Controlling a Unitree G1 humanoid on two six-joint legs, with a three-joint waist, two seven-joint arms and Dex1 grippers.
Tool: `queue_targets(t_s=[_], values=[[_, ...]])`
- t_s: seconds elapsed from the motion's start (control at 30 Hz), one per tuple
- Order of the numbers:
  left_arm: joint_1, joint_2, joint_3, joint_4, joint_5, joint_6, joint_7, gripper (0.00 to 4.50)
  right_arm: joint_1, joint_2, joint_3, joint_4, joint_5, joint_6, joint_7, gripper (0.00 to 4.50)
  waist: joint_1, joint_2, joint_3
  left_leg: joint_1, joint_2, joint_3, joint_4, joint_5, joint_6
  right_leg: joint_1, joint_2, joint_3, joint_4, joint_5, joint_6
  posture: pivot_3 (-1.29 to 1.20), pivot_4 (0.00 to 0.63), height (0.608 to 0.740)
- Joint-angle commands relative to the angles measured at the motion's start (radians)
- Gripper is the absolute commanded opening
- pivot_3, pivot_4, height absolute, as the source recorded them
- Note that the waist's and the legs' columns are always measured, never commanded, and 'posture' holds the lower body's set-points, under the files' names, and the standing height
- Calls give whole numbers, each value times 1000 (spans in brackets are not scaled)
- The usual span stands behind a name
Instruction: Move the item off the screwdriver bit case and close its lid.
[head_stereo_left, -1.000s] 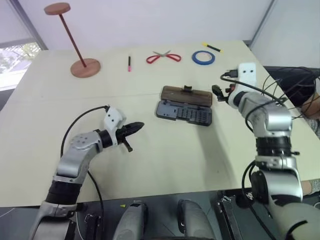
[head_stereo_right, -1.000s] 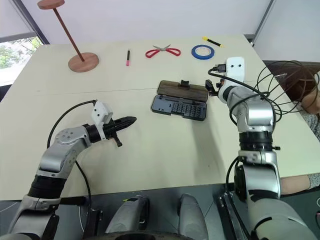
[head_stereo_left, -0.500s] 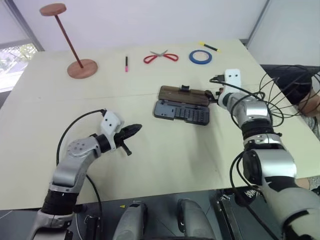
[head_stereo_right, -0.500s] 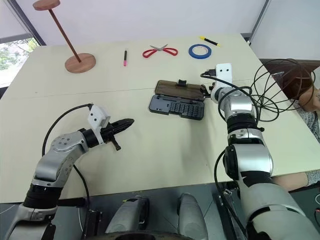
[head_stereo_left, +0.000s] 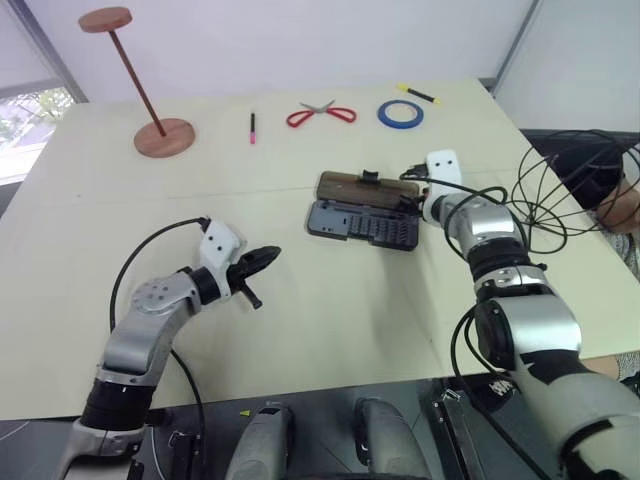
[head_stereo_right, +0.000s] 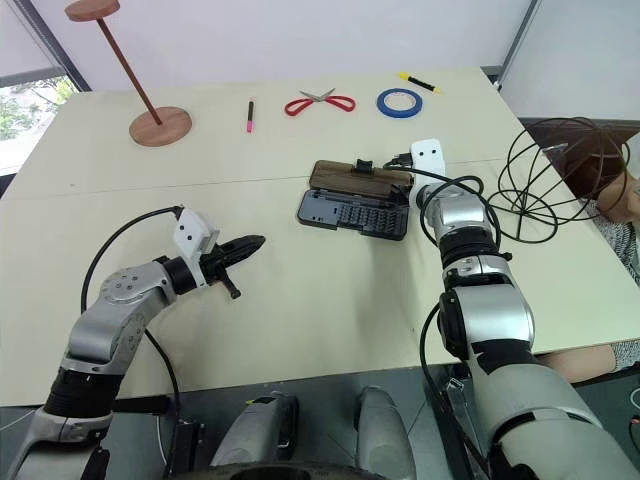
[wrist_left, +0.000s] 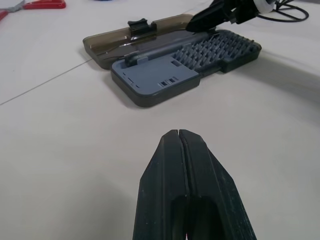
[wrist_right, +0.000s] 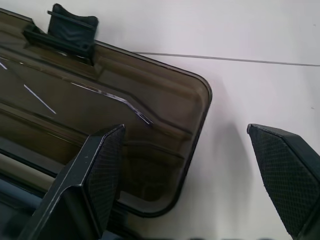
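Nearest you, the left gripper (head_stereo_left: 272, 255) hovers over bare table (head_stereo_left: 330, 320) with its fingers pressed together and nothing between them; you have open tabletop all around it and a clear stretch between it and the case. Mid-table, the screwdriver bit case (head_stereo_left: 365, 224) lies open, its dark grey tray of bits toward you and the smoky-brown lid (head_stereo_left: 365, 189) folded flat on the table behind it, latch tab (head_stereo_left: 371, 177) on the far long edge. At the lid's right-hand end, the right gripper (wrist_right: 185, 165) has its jaws spread wide and holds nothing: one finger (wrist_right: 102, 165) hangs over the lid's corner, the other (wrist_right: 282, 165) over bare table just past the lid's short edge. Well apart to the right, the wire globe cage (head_stereo_right: 555, 180) sits near the table's right edge, off the case. Along the far edge you find a brown disc-topped stand (head_stereo_left: 160, 130), a pink pen (head_stereo_left: 253, 127), red scissors (head_stereo_left: 322, 114), a blue tape roll (head_stereo_left: 400, 113) and a yellow marker (head_stereo_left: 420, 94).
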Motion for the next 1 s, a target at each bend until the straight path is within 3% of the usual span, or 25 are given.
queue_targets(t_s=[0.03,0.13,0.17,0.2,0.5,0.67,0.8,1.0], values=[[4,9,22,-47,-4,-5,9,0,-15,9,-1,19,-14,-2,-11,2222,0,0,0,0,0,0,0,0,0,0,0,0,0,0,0,0,150,740],[4,10,23,-49,-1,-5,14,0,-11,15,6,20,-22,-3,-4,632,0,0,0,0,0,0,0,0,0,0,0,0,0,0,0,0,150,740],[4,10,23,-49,0,-5,15,0,-10,17,7,20,-25,-4,-2,224,1,0,0,0,0,0,0,0,0,0,0,0,0,0,0,0,150,740],[3,10,22,-48,1,-5,16,0,-10,18,8,21,-27,-2,0,96,1,0,0,0,0,0,0,0,0,0,0,0,0,0,0,0,150,740],[-5,14,22,-43,3,-6,23,0,15,23,38,-66,-49,69,37,96,0,0,0,1,0,0,0,0,0,1,0,0,1,0,0,0,150,740],[-17,12,19,-20,9,-16,17,0,147,41,24,-470,-6,378,21,96,2,0,0,1,0,-1,-2,0,0,0,0,0,0,0,0,0,150,740],[-23,8,10,3,12,-29,7,0,280,85,0,-947,43,730,-6,96,2,0,0,1,0,-2,-3,0,0,-1,0,0,1,0,0,0,150,740],[-65,-11,-16,59,23,-54,-15,0,342,143,-16,-1316,76,1047,-26,96,4,0,0,1,0,-4,-4,1,-1,-2,0,0,2,0,0,0,150,740]])
